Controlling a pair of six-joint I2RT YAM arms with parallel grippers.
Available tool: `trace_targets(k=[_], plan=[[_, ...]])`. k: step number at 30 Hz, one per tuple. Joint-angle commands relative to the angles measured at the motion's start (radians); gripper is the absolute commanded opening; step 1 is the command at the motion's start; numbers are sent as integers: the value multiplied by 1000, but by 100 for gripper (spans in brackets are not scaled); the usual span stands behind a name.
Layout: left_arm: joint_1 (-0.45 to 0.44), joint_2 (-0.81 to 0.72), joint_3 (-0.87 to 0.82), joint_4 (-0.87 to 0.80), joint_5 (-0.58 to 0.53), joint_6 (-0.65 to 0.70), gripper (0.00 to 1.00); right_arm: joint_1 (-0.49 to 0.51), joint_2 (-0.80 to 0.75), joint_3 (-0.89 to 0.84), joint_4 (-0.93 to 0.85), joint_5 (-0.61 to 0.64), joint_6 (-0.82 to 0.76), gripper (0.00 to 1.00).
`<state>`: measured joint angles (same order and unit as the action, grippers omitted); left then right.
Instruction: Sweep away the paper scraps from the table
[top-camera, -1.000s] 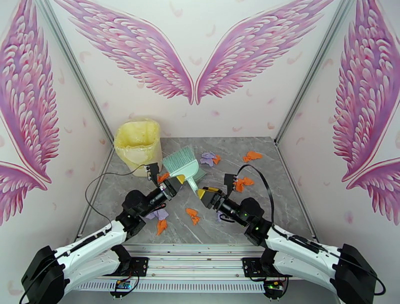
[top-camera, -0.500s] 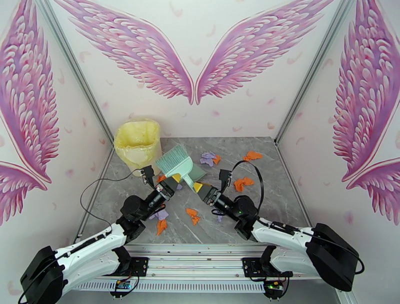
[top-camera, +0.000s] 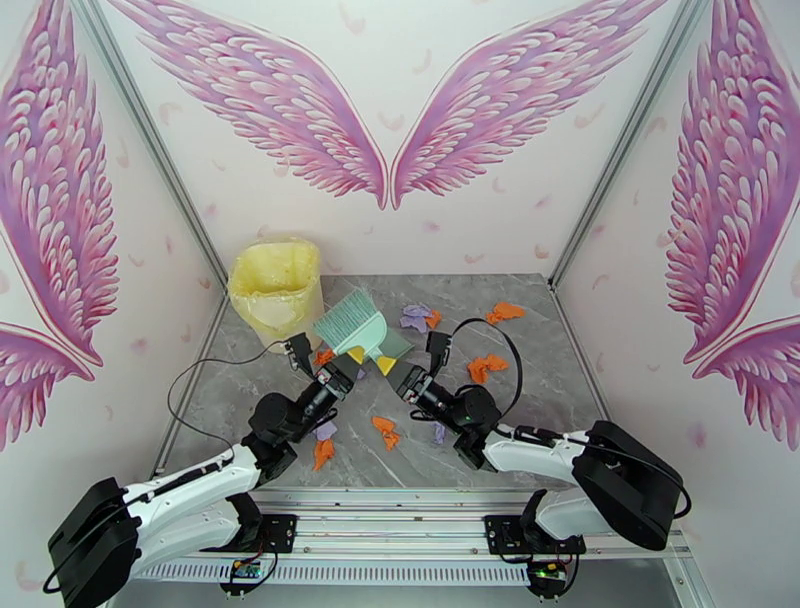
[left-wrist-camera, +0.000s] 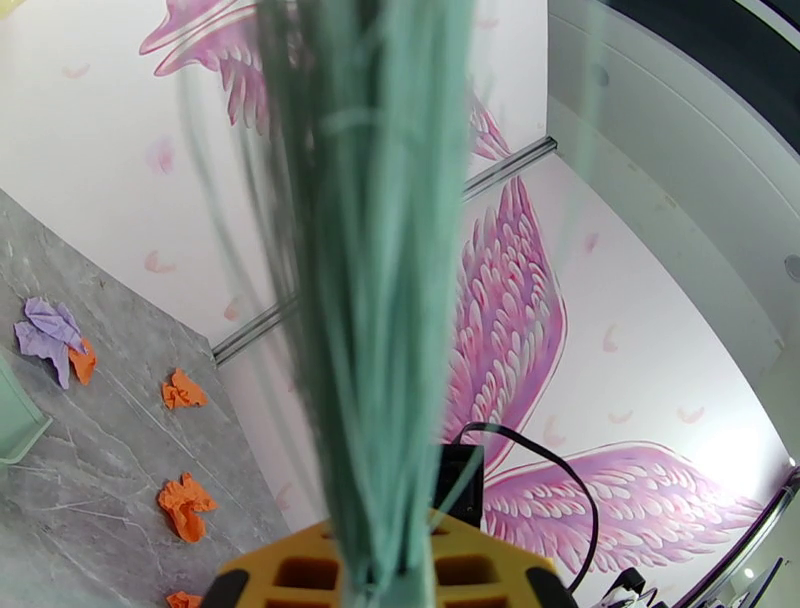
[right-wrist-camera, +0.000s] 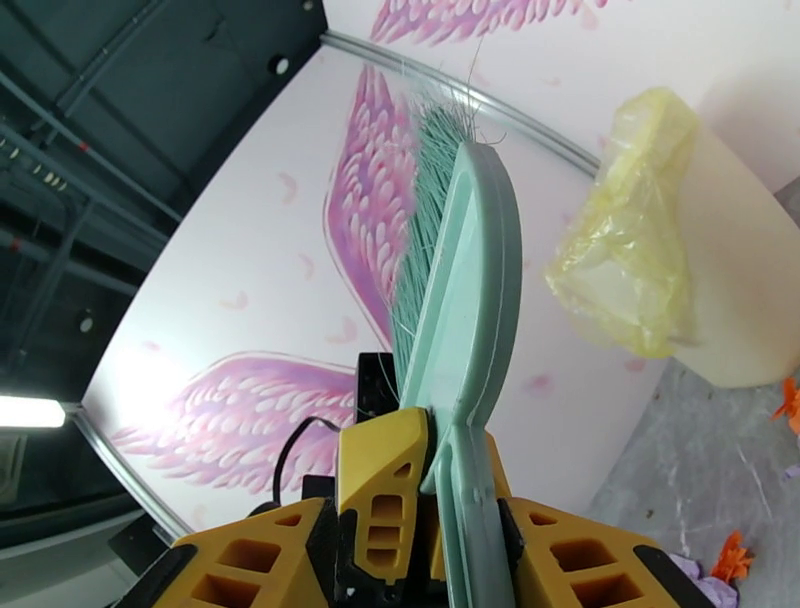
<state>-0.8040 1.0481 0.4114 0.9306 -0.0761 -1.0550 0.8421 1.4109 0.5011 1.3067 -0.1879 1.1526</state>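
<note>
Two pincers on one tool! Far left stands the cream bin lined with a crinkled yellow plastic bag (top-camera: 275, 285). Next along, the left gripper (top-camera: 348, 358) is clenched on the mint-green plastic hand brush (top-camera: 345, 318), low by the head, and its long soft bristles fan up toward the bin. Just right of the brush head sits the matching mint-green plastic dustpan (top-camera: 392, 345), on the grey marble-patterned table (top-camera: 560, 390).

And the right gripper (right-wrist-camera: 462, 505): its yellow fingers (right-wrist-camera: 385, 470) sit either side of the brush's smooth, flat handle, standing open around it. They are not truly biting yet.

Looks like a handover to me. To do it well, the right wants a square, firm hold on that slick, rigid handle before the left lets go, or the brush may twist in the grip.

The paper scraps (top-camera: 487, 367), light crumpled bits in bright orange and pale lavender, lie scattered over the table. A few are near the arms' bases, and others are out right and toward the back wall.
</note>
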Motion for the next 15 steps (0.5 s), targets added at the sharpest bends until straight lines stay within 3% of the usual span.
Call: trace_targets(k=[1,15], plan=[[-8,16,-12,43,-29,18,0,14,8,33,65,-15,10,45],[-74,21,-40,77,-170,33,0,18,8,50,66,11,10,39]])
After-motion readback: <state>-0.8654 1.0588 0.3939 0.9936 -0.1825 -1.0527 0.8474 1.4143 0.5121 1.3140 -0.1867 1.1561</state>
